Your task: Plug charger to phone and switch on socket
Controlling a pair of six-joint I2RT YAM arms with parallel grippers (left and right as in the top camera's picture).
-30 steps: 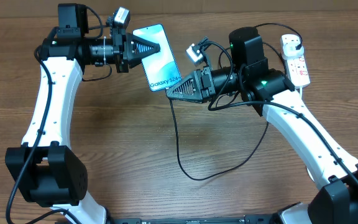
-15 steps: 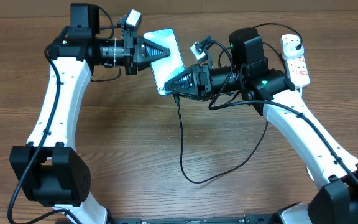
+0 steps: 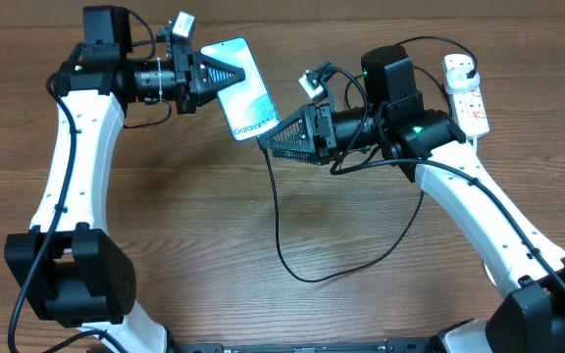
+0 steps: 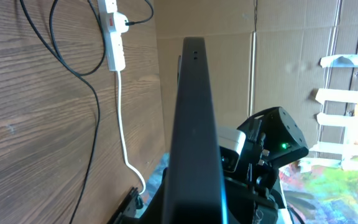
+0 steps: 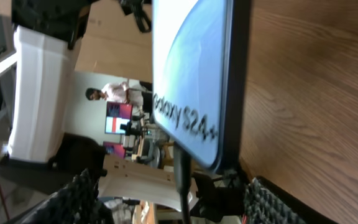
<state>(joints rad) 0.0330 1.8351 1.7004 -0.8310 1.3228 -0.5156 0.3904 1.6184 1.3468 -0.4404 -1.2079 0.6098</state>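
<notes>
Phone (image 3: 244, 88) in left hand (image 3: 226, 75); charger (image 3: 281, 211) at bottom edge.

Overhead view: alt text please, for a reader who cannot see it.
The left gripper holds the phone above the table while the right gripper has let go of the charger, now plugged into its bottom edge. The socket lies far right.

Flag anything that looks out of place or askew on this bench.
Nothing looks damaged or spilled. The phone is held up off the table, tilted, in the left hand, while the right hand is open around the charger, plugged into its bottom edge. The socket lies flat at the far right.
</notes>
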